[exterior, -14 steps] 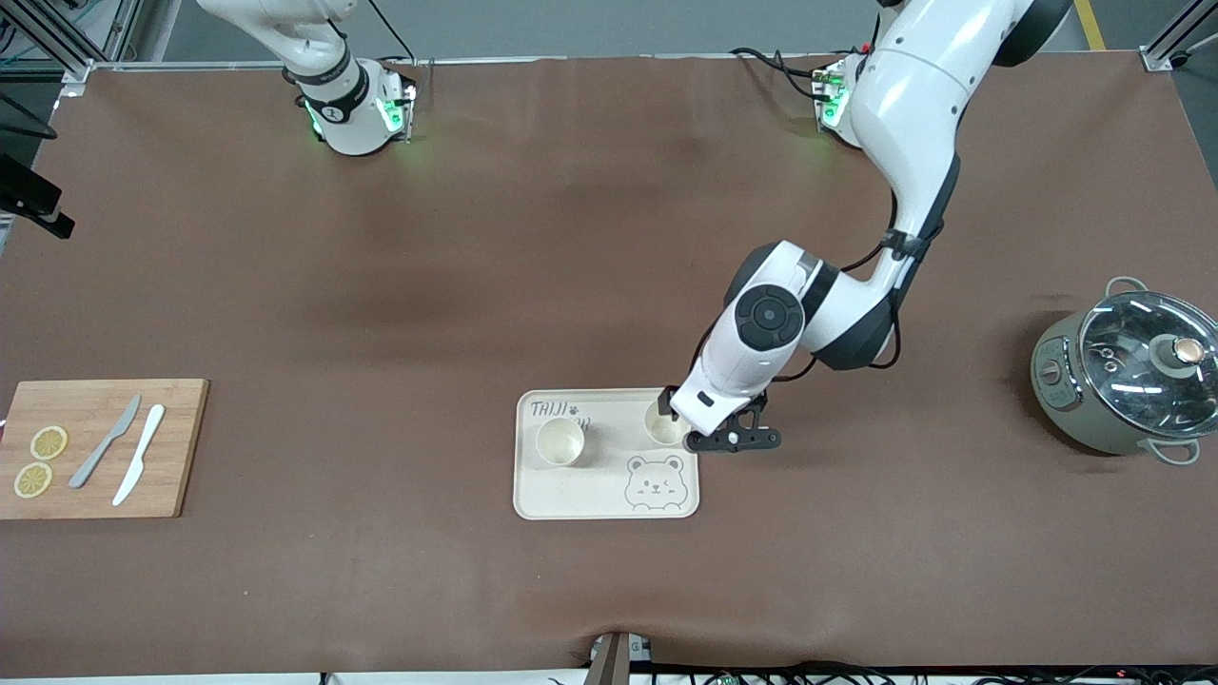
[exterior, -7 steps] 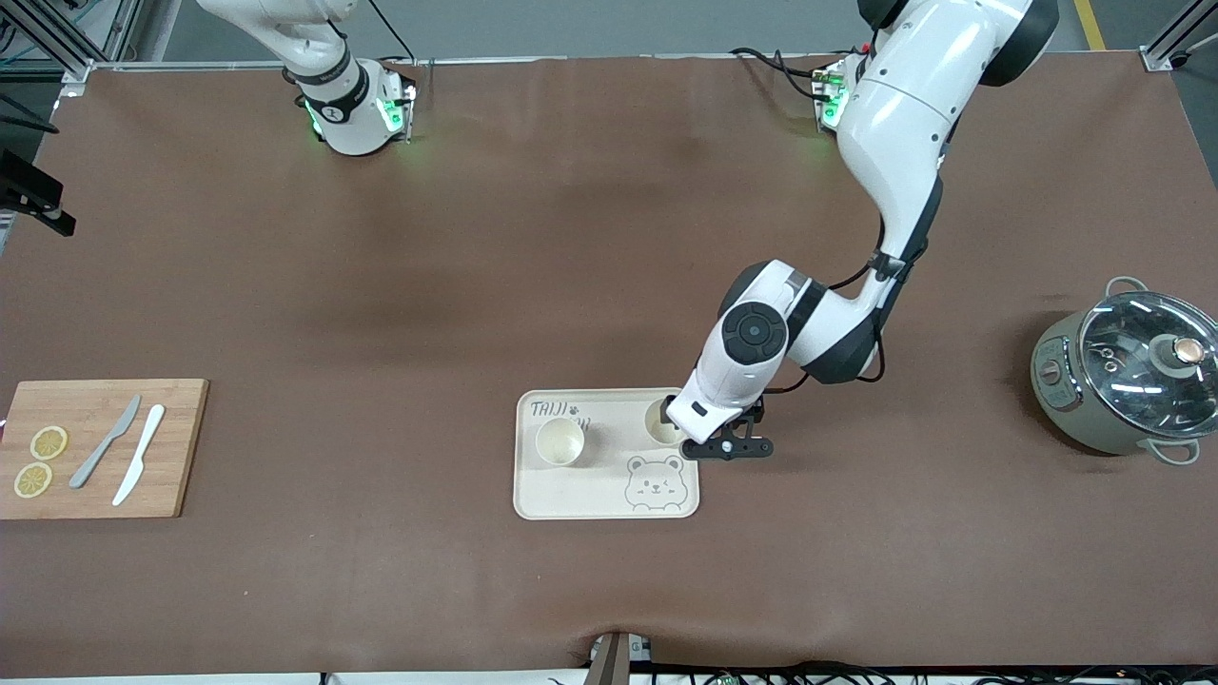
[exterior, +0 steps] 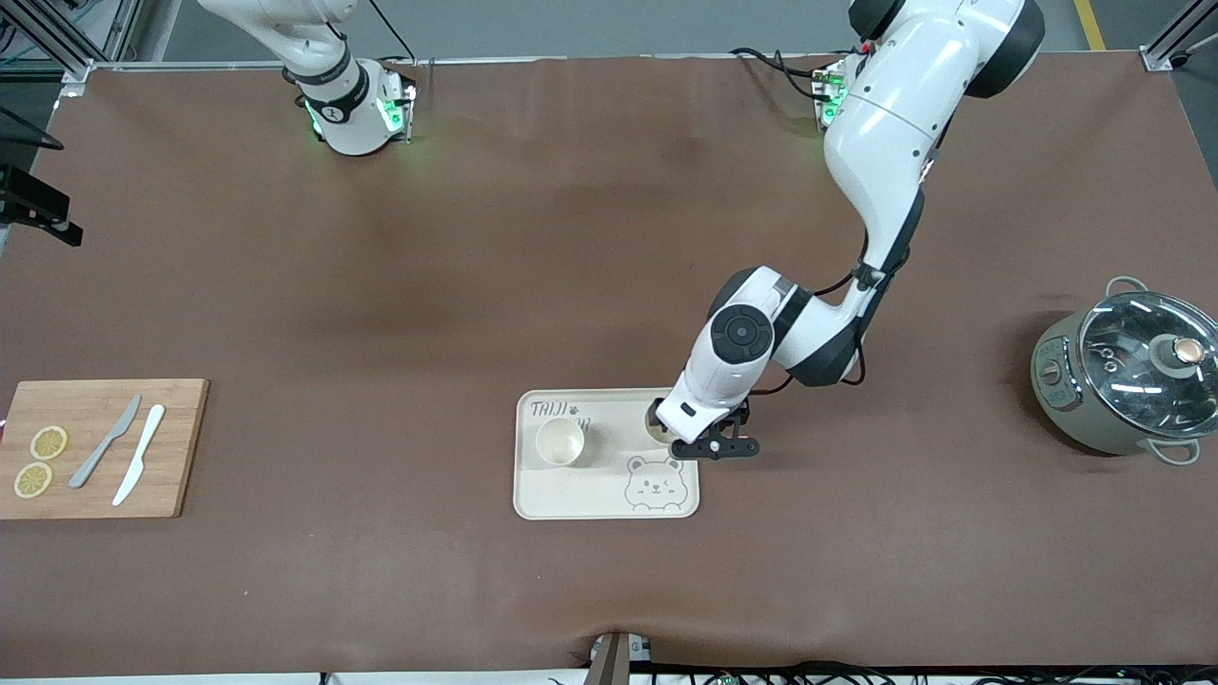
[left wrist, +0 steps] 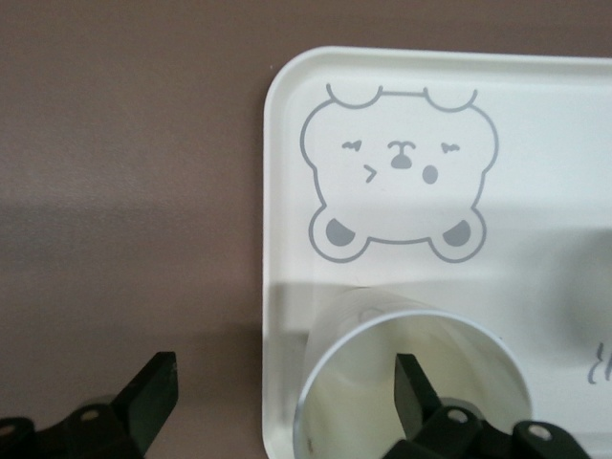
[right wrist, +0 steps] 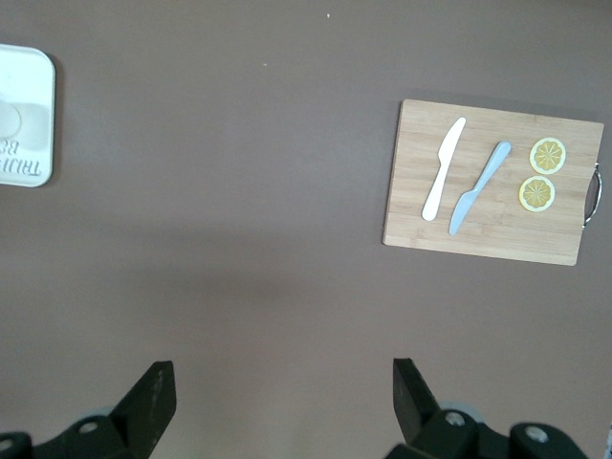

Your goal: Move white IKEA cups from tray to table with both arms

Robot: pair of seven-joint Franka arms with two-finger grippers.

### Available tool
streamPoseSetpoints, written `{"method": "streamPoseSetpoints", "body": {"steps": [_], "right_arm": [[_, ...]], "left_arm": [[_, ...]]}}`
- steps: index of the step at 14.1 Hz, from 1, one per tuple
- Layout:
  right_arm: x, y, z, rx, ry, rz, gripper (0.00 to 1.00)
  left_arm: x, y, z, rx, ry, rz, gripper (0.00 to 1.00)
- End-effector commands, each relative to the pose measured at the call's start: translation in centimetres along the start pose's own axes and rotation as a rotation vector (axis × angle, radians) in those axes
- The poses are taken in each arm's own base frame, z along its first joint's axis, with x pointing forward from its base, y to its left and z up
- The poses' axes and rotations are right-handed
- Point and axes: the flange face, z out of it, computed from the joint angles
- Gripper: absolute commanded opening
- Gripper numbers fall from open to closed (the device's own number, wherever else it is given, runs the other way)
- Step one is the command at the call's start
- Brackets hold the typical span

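Two white IKEA cups stand upright on the cream bear tray (exterior: 609,497). One cup (exterior: 559,442) is at the tray's end toward the right arm. The other cup (exterior: 655,424) is at the end toward the left arm, partly hidden by the left hand. My left gripper (exterior: 687,430) is open over that cup. In the left wrist view (left wrist: 282,382) one finger is over the inside of the cup (left wrist: 363,402) and the other is over the table beside the tray (left wrist: 535,191). My right gripper (right wrist: 282,382) is open and empty, high over bare table.
A wooden cutting board (exterior: 95,447) with two lemon slices, a grey knife and a white knife lies at the right arm's end. A grey-green pot with a glass lid (exterior: 1128,376) stands at the left arm's end. The tray's corner shows in the right wrist view (right wrist: 24,115).
The left hand has shifted a little toward the right arm's end and now hides more of the cup under it. Both cups have stayed in place.
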Motion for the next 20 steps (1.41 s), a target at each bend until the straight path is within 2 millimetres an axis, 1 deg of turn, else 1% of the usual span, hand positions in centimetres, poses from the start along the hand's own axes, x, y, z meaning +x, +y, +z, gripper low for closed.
{"method": "streamPoseSetpoints", "body": {"steps": [1,2,3,4,5,7,9,11,12,13,14,15,16,17,18,19,20], "right_arm": [[1.9,-2.9,0.7,0.050,0.023,0.063,1.00],[3.0,-4.7,1.9,0.063,0.004,0.069,1.00],[3.8,-6.6,2.5,0.072,0.012,0.075,1.00],[4.6,-8.1,2.8,0.080,0.030,0.105,1.00],[5.4,-9.8,3.8,0.081,0.025,0.125,1.00],[7.3,-14.7,6.5,0.076,0.010,0.143,1.00],[9.0,-18.7,8.8,0.090,0.037,0.238,1.00],[10.0,-23.3,12.4,0.066,-0.004,0.299,1.00],[10.7,-24.2,13.4,0.070,0.006,0.312,1.00],[11.3,-24.8,14.8,0.074,0.003,0.333,1.00],[11.8,-25.4,16.1,0.074,-0.005,0.361,1.00],[12.1,-26.3,17.1,0.075,-0.003,0.374,1.00],[12.5,-26.9,18.1,0.077,0.002,0.382,1.00],[12.7,-27.9,19.1,0.075,0.003,0.387,1.00],[12.9,-28.8,20.1,0.078,0.009,0.398,1.00],[13.2,-29.8,21.2,0.080,0.015,0.405,1.00],[13.5,-30.9,22.3,0.079,0.016,0.410,1.00]], "left_arm": [[0.5,0.7,-0.2,-0.011,0.043,-0.073,0.01],[0.5,0.5,0.0,-0.006,0.041,-0.078,0.00],[0.4,0.5,0.2,-0.005,0.040,-0.078,0.00],[0.5,0.6,-0.1,-0.006,0.043,-0.076,0.00],[0.5,0.5,0.0,-0.006,0.041,-0.078,0.00],[0.4,0.5,0.1,-0.005,0.040,-0.079,0.00],[0.4,0.5,0.0,-0.006,0.041,-0.081,0.00],[0.4,0.5,0.0,-0.006,0.041,-0.082,0.00],[0.5,0.6,-0.4,-0.009,0.047,-0.087,0.00],[1.0,0.4,-1.9,-0.007,0.054,-0.097,0.00],[1.6,0.0,-4.8,0.014,0.048,-0.104,0.00],[1.6,-0.6,-7.7,0.068,0.009,-0.107,0.00],[1.7,-1.7,-10.5,0.119,-0.032,-0.112,0.00],[2.5,-2.7,-15.0,0.125,-0.008,-0.094,0.00],[3.0,-4.5,-18.6,0.121,0.003,-0.067,0.00],[3.0,-6.2,-21.0,0.144,-0.021,-0.039,0.00],[2.5,-7.8,-23.5,0.176,-0.061,-0.011,0.00]]}}
